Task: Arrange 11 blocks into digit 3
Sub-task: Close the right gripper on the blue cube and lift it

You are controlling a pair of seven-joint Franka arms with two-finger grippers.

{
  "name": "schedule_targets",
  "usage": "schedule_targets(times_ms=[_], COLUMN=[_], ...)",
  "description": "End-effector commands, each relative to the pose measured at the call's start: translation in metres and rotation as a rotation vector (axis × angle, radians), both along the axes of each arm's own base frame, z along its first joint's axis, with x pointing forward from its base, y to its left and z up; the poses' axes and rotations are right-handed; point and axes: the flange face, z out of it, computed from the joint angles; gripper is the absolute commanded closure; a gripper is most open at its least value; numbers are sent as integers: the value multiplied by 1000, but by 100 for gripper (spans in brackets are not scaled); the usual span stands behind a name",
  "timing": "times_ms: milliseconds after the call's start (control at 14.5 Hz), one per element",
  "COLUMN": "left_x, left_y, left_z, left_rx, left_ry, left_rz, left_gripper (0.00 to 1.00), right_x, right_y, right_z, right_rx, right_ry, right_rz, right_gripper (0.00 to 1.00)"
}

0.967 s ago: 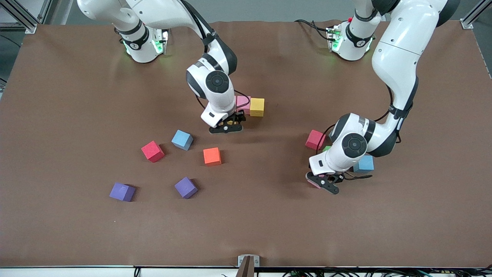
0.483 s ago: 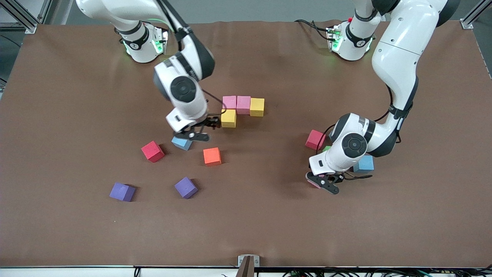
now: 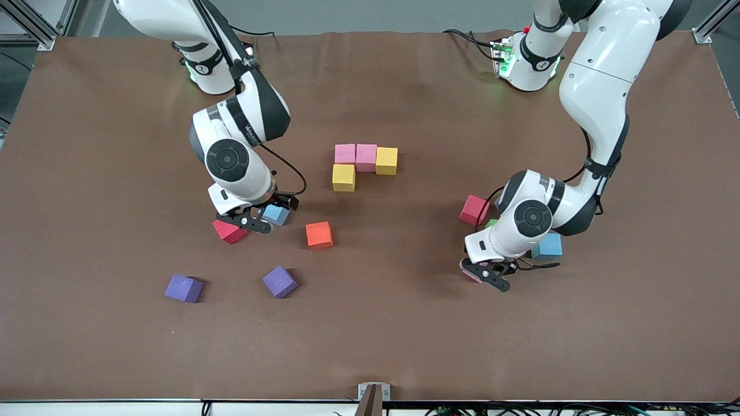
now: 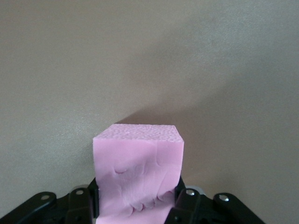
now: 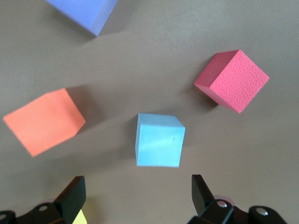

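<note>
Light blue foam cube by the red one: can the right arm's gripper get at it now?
Probably yes. The right gripper hangs open over the light blue foam cube, whose sides stand apart from the red cube and orange cube.

Matte, pebbled foam pink block (image 4: pixel 138 177); matte brown table (image 3: pixel 404 323).

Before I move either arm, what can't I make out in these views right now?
- Small green foam cube: front view, mostly hidden by the left arm's wrist.
- Pink foam cube in the left gripper: lower part cut by the left wrist view's edge.
- Purple foam cube: cut by the right wrist view's edge.
</note>
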Motion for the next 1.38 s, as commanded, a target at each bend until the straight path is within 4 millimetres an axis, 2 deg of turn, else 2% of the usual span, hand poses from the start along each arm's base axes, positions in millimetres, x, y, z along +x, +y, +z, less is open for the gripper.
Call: schedule_targets(times_ms=[0, 207, 276, 690, 967, 1243, 1312], left_x=[2, 2, 2, 2, 2, 2, 2], left_y=[0, 0, 0, 0, 1, 1, 1], left_z=[-3, -3, -3, -3, -4, -3, -4], left_rx=[3, 3, 3, 3, 5, 4, 5], left_ry=[-5, -5, -5, -5, -4, -5, -4], left_rz=[-22, -23, -23, -23, -22, -21, -22], left_gripper=[74, 74, 74, 73, 73, 73, 73], right_x=[-14, -35, -38, -43, -44, -46, -47], right_y=[-16, -34, -40, -44, -43, -40, -40], right_z=[-25, -67, -75, -90, -95, -112, -114], right_rx=[-4, 24, 25, 46, 46, 41, 39], right_ry=[-29, -101, -105, -152, -154, -153, -151], right_rz=[-86, -137, -146, -154, -151, -161, -161], right_gripper=[0, 0, 0, 0, 10, 11, 16])
